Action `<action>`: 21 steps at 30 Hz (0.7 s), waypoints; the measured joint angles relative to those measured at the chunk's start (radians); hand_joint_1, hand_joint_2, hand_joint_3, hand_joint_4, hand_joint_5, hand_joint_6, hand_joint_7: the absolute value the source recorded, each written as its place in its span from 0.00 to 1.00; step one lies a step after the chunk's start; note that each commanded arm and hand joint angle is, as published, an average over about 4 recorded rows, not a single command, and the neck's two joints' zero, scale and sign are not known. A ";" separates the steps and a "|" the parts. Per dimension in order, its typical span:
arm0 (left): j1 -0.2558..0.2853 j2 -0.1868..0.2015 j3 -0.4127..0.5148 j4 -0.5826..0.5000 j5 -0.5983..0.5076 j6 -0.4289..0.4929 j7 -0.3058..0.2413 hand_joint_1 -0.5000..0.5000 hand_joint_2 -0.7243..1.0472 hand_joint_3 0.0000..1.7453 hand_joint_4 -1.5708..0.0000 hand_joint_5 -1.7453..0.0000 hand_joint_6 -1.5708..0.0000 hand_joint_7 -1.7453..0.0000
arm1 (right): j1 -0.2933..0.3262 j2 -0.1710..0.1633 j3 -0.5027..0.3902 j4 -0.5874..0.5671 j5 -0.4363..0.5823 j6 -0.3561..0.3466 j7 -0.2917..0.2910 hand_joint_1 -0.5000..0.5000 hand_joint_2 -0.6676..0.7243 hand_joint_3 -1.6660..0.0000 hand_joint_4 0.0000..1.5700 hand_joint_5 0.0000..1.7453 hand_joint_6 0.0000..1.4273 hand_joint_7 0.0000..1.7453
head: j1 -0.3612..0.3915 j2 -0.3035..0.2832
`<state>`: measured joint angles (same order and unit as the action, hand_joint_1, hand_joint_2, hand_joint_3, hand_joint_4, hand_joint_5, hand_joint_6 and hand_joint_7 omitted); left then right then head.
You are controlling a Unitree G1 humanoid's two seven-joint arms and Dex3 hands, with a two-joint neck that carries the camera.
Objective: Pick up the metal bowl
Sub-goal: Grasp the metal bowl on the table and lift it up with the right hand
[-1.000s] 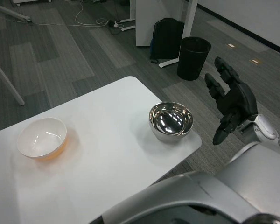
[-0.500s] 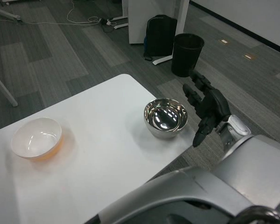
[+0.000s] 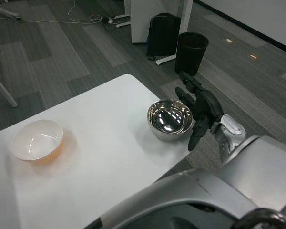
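A shiny metal bowl stands upright near the right edge of the white table. My right hand is just to the right of the bowl, fingers spread and empty, close to its rim; I cannot tell whether it touches. Its silver forearm runs down to the lower right. My left hand is out of sight.
A white and orange bowl sits at the table's left. On the floor beyond the table stand a black waste bin, a dark backpack and a white desk leg. The table's right corner lies just under my right hand.
My right hand has moved left and down, from well clear of the metal bowl to right beside its rim. The camera also shifted slightly.
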<state>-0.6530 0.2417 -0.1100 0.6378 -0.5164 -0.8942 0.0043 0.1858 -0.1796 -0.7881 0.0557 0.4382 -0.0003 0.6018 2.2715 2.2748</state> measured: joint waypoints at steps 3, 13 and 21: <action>0.000 0.000 -0.001 0.000 0.000 0.000 0.000 0.00 0.05 0.00 1.00 1.00 1.00 1.00 | -0.015 -0.001 0.014 0.009 -0.008 -0.001 -0.001 0.12 0.80 1.00 0.00 0.00 0.00 0.00 | 0.000 0.006; 0.000 0.000 -0.003 0.001 0.000 0.000 0.000 0.00 0.05 0.00 1.00 1.00 1.00 1.00 | -0.039 -0.003 0.049 0.053 -0.035 -0.025 -0.010 0.08 0.76 1.00 0.00 0.00 0.00 0.00 | 0.003 0.008; 0.000 0.000 -0.005 0.001 0.000 0.000 0.000 0.00 0.05 0.00 1.00 1.00 1.00 1.00 | -0.047 -0.005 0.075 0.072 -0.067 -0.042 -0.013 0.08 0.65 1.00 0.00 0.00 0.00 0.00 | 0.009 0.007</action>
<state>-0.6533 0.2416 -0.1148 0.6391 -0.5167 -0.8942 0.0043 0.1389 -0.1850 -0.7127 0.1275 0.3710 -0.0426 0.5890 2.2804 2.2822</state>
